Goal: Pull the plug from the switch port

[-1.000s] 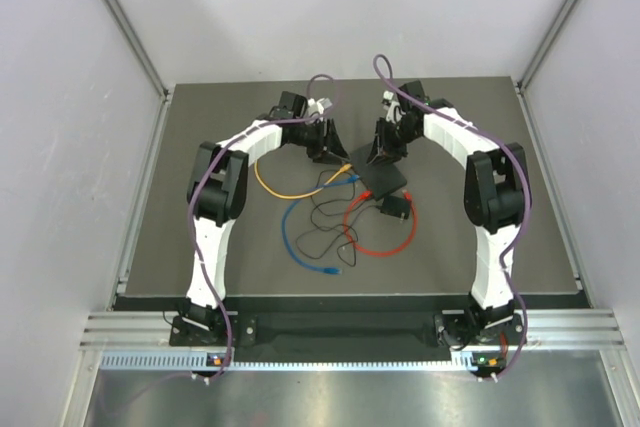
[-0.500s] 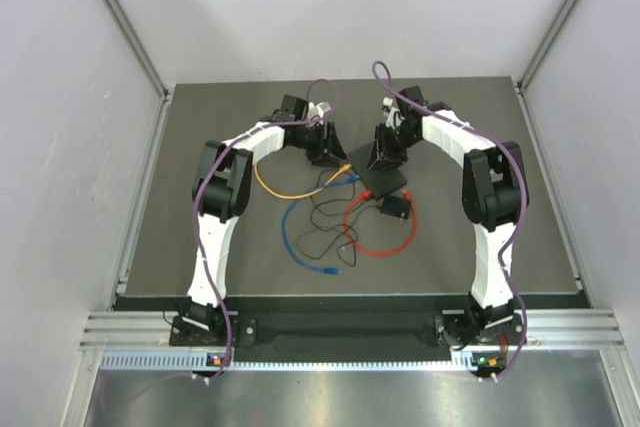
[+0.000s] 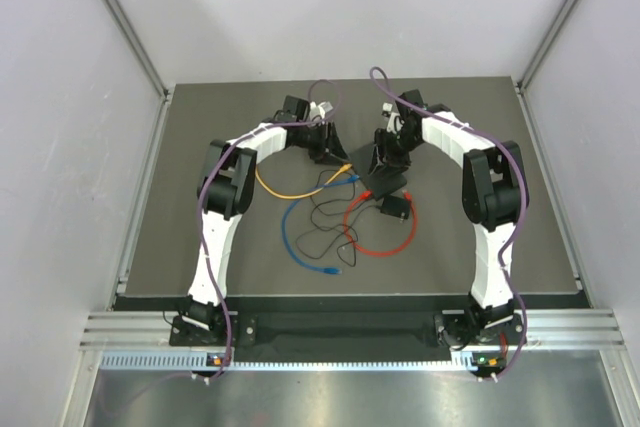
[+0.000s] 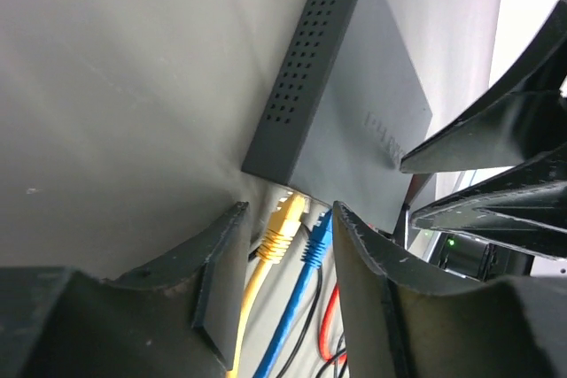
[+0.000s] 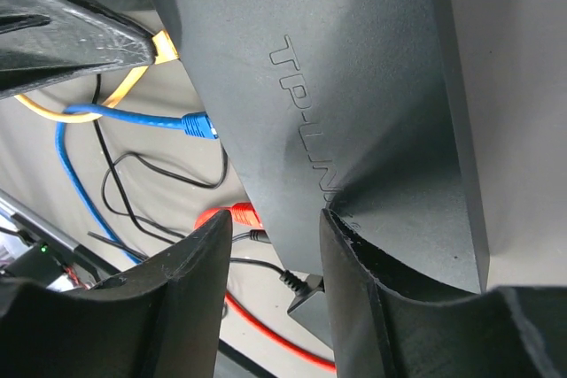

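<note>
The switch (image 3: 384,177) is a flat black box at the table's middle; it also shows in the left wrist view (image 4: 354,104) and the right wrist view (image 5: 354,68). A yellow plug (image 4: 285,221) and a blue plug (image 4: 317,238) sit in its port edge. A red plug (image 5: 232,217) and a thin black plug sit further along. My left gripper (image 4: 291,212) is open, with its fingers on either side of the yellow and blue plugs. My right gripper (image 5: 273,223) is open astride the switch's corner, with one finger (image 5: 354,254) on its top face.
A small black power adapter (image 3: 397,207) lies just in front of the switch. Yellow (image 3: 278,188), blue (image 3: 290,237) and red (image 3: 388,245) cables and a thin black wire loop over the mat in front. Grey walls stand on three sides.
The left arm's elbow has shifted slightly right and the gripper has edged closer to the switch's port edge. The right gripper has moved a little at the switch.
</note>
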Robot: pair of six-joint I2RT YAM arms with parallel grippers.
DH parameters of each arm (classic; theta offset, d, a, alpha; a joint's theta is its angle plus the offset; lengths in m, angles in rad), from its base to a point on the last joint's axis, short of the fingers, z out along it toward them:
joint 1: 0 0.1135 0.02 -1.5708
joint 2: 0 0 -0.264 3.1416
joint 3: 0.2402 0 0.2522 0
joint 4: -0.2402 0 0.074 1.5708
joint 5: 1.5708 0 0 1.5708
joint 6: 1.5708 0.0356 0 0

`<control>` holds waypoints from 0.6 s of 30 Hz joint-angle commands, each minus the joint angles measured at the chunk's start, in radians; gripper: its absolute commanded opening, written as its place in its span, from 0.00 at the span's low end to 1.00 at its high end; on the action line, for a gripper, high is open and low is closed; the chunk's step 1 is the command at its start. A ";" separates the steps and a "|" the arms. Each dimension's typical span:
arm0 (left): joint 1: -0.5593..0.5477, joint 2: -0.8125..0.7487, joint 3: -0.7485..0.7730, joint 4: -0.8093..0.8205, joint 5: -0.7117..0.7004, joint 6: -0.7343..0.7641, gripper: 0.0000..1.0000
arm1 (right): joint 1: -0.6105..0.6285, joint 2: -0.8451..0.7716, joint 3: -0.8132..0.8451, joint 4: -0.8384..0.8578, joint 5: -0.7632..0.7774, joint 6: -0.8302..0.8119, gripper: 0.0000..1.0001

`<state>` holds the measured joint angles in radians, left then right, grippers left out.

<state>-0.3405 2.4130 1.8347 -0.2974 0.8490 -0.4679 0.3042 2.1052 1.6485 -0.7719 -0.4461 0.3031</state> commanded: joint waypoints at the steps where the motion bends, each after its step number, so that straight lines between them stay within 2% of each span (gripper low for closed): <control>1: 0.009 0.015 0.026 0.018 0.032 0.018 0.45 | -0.005 -0.024 0.000 -0.004 0.006 -0.022 0.44; 6: 0.006 0.026 0.028 -0.009 0.050 0.017 0.42 | -0.002 -0.014 0.007 -0.004 0.004 -0.022 0.44; 18: -0.005 0.003 -0.002 -0.054 -0.010 0.049 0.35 | 0.003 -0.001 0.013 0.002 0.009 -0.019 0.44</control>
<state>-0.3424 2.4290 1.8362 -0.3195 0.8669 -0.4606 0.3046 2.1052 1.6485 -0.7715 -0.4450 0.2970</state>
